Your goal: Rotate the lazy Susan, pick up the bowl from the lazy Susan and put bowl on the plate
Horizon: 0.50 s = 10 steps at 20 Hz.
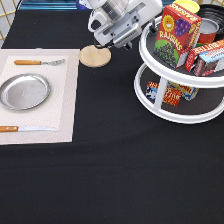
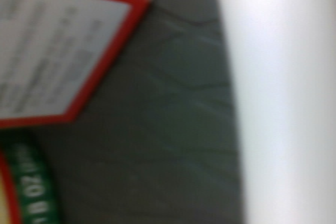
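Observation:
The lazy Susan [image 1: 150,59] stands at the exterior view's right, white with two dark grey tiers and full of boxes. A glossy black curved edge, apparently the bowl [image 1: 214,12], shows on the top tier at the far top right, mostly hidden behind a raisins box and a tin. The silver plate [image 1: 24,91] lies empty on a pale placemat at the left. My gripper [image 1: 125,42] hangs at the top centre, right beside the upper tier's left rim. The wrist view shows the dark grey shelf surface [image 2: 180,125], the white rim [image 2: 292,110] and a box's red-edged label [image 2: 52,65].
A raisins box [image 1: 176,33], a tin [image 1: 207,31] and a butter box [image 1: 206,57] crowd the top tier; more boxes [image 1: 172,92] sit on the lower tier. A wooden disc [image 1: 95,56] lies below the gripper. A fork [image 1: 39,62] and knife [image 1: 27,128] flank the plate.

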{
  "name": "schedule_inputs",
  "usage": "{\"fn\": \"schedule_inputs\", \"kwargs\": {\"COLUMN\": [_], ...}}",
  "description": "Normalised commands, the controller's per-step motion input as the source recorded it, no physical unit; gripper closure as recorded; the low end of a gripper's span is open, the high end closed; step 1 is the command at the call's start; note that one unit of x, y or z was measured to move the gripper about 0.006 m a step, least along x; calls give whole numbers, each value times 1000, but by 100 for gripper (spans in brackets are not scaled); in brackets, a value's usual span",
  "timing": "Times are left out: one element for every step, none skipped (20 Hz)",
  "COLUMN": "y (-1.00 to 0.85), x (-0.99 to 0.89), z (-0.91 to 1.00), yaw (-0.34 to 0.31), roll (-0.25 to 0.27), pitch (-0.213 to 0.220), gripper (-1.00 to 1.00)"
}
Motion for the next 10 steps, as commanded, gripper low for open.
{"fn": "schedule_inputs", "kwargs": {"y": [-37,0,0,0,0,0,0,0,0,0], "x": [186,220,271,366,503,531,514,554,606,623], "z": [-229,-151,-109,0,0,0,0,0,0,0], "yaw": [-35,-38,-40,-35,-36,-41,-42,-40,-33,-25], "roll": [0,0,-1,-9,-28,-22,-15,-13,-13,-13], "pitch": [-38,-31,-19,0,0,0,0,0,0,0], "gripper": [-100,-100,-100,-100,-100,-100,-100,-100,-100,-100]}}
